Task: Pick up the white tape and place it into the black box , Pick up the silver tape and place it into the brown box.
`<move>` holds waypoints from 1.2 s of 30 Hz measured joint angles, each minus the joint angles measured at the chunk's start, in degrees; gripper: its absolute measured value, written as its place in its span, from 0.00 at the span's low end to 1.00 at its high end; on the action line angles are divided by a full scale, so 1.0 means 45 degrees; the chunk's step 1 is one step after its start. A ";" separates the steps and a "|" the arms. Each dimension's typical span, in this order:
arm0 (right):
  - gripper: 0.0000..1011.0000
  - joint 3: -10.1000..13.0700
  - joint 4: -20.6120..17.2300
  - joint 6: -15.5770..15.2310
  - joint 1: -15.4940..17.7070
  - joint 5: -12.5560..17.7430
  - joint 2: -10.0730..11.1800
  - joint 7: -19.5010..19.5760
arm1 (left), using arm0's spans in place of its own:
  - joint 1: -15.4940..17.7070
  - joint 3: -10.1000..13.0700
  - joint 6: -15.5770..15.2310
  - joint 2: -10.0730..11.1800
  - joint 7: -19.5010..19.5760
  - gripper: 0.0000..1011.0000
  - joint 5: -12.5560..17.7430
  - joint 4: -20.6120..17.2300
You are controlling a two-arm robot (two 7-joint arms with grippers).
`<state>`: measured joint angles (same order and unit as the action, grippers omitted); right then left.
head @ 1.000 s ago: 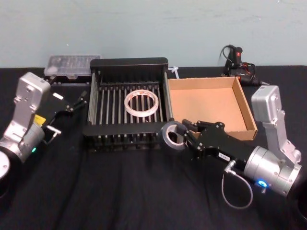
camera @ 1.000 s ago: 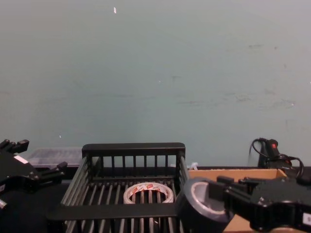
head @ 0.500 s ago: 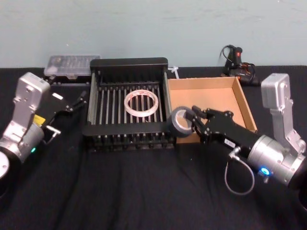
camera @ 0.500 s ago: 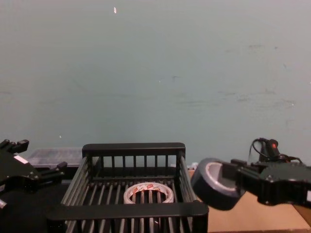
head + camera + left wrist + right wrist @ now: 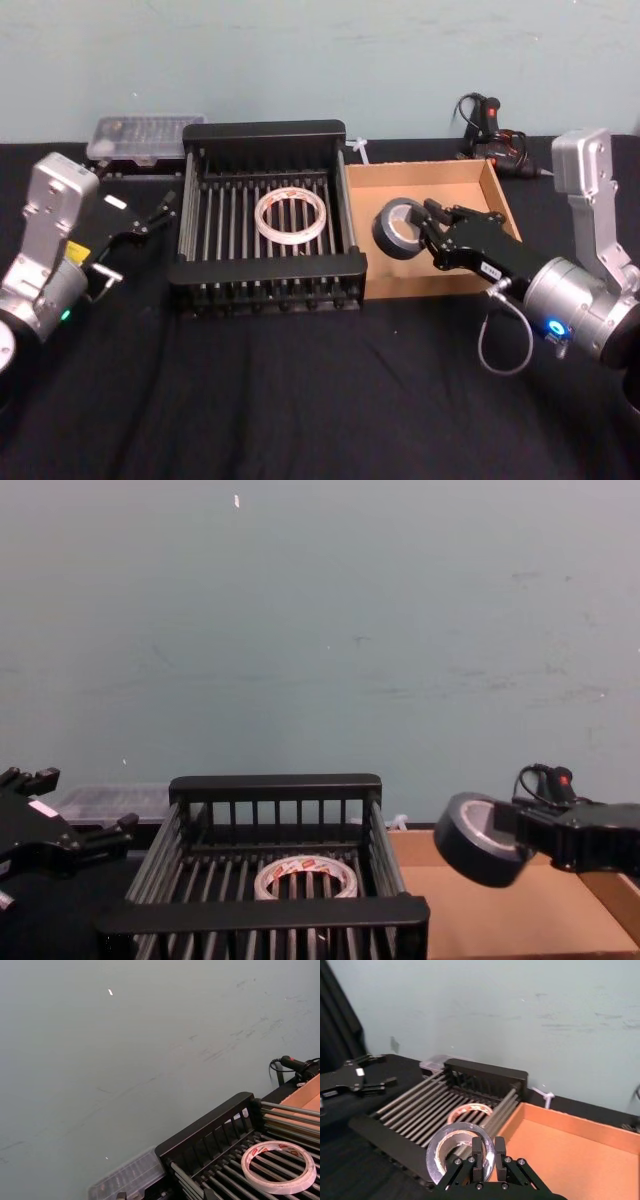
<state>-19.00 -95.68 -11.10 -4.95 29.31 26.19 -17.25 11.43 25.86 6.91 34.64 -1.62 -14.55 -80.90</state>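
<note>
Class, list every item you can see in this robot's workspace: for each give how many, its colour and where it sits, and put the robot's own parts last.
white tape: one, whitish, flat on the black box's slatted floor.
black box: one, black, mid-table.
brown box: one, tan, right of the black box.
silver tape: one, grey, held above the brown box.
clear case: one, clear, behind the black box's left corner.
black tool with cable: one, behind the brown box.
table cover: one, black.
wall: pale green.
left end effector: open, empty, left of the black box.
right end effector: shut on the silver tape.
</note>
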 joint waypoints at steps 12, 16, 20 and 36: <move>0.16 0.0266 0.1355 -0.0290 -0.0800 -0.0067 -0.0441 0.0302 | 0.0001 0.0000 0.0000 0.0000 0.0000 0.99 0.0001 0.0000; 0.16 0.0296 0.1874 -0.0290 -0.1143 -0.0161 -0.0587 0.0308 | 0.0001 0.0000 0.0000 0.0000 0.0000 0.99 0.0000 0.0000; 0.16 0.0274 0.2260 -0.0312 -0.1416 -0.0305 -0.0699 0.0310 | 0.0001 0.0000 0.0000 0.0000 0.0000 0.99 0.0001 0.0000; 0.16 0.0035 0.3932 -0.0456 -0.2610 -0.1250 -0.1340 0.0498 | 0.0001 0.0000 0.0001 0.0000 0.0000 0.99 0.0000 0.0000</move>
<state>-18.85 -77.99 -13.16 -16.70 23.68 20.16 -15.01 11.43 25.86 6.91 34.64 -1.62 -14.55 -80.90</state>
